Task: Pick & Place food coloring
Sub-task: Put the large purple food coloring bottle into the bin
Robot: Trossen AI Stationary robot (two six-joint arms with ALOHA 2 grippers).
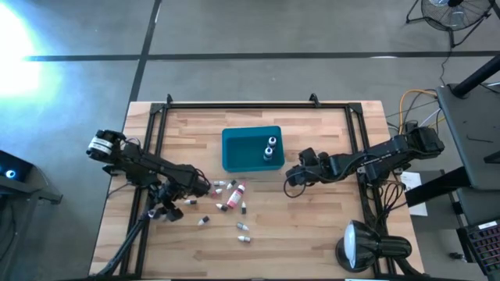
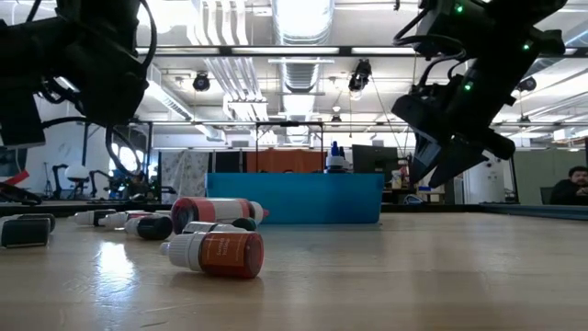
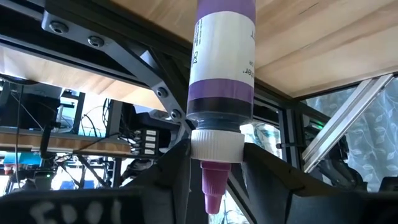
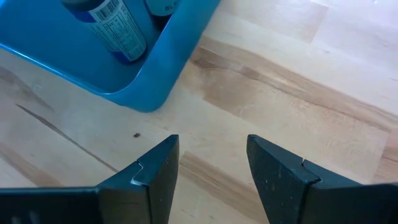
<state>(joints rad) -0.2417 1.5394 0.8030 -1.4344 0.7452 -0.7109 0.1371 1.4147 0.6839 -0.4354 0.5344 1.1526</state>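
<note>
Several tiny food coloring bottles (image 1: 232,195) lie on their sides on the wooden table, near of the teal bin (image 1: 238,148); in the low view a red one (image 2: 220,253) lies closest. Two bottles (image 1: 271,148) stand inside the bin. My left gripper (image 1: 178,190) is at the left end of the scattered bottles, shut on a purple bottle (image 3: 221,68). My right gripper (image 4: 211,168) is open and hovers above bare wood by the bin's near right corner (image 4: 149,81), touching nothing; it is raised off the table in the low view (image 2: 450,156). My left gripper holds the purple bottle by its white cap collar (image 3: 216,146), pinched between the two fingers (image 3: 168,180). The purple tip points back toward the wrist and the labelled body sticks out beyond the fingertips, along them. The bottle is clear of the table.
A round lamp head (image 1: 363,246) sits at the table's near right corner. A black frame rail (image 1: 250,105) runs along the far edge and down both sides. Bare wood lies between the bin and my right gripper and along the near edge.
</note>
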